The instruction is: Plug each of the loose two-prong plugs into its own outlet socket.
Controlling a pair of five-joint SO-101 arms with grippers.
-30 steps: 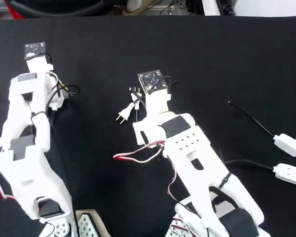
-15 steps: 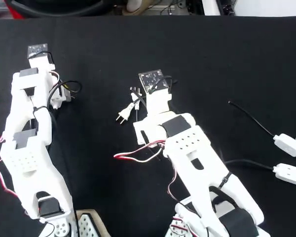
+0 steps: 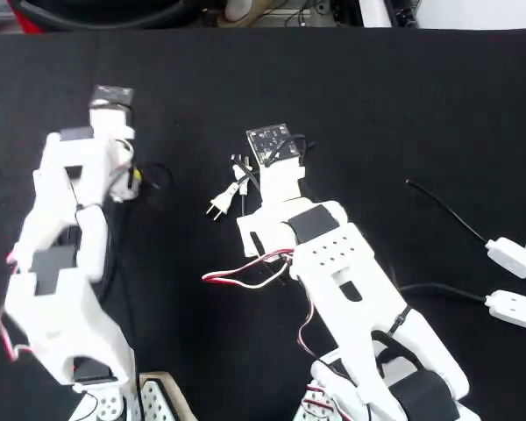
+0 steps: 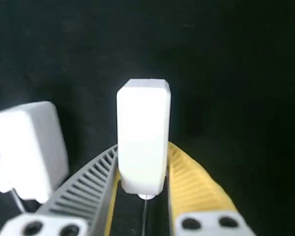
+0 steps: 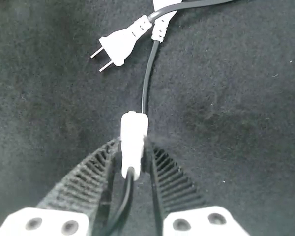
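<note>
My left gripper [image 4: 143,150] is shut on a white outlet socket [image 4: 143,113], which stands up between the grey and yellow fingers. A second white block [image 4: 29,147] sits just beside it. In the high view this arm's gripper [image 3: 127,175] is at the left of the black table. My right gripper [image 5: 132,145] is shut on a white plug [image 5: 133,128] with a black cable, low over the cloth. A loose white two-prong plug [image 5: 119,45] lies just beyond it, prongs pointing away from the cable. From above, that loose plug [image 3: 219,203] lies left of the right gripper [image 3: 245,180].
Two more white sockets [image 3: 511,254] [image 3: 517,307] with black cables lie at the table's right edge. Red and white wires [image 3: 245,274] hang off the right arm. The far half of the black cloth [image 3: 377,88] is bare.
The left arm has moved a little to the right, toward the middle of the table, and closed on its socket. The right arm and the loose plug have stayed put.
</note>
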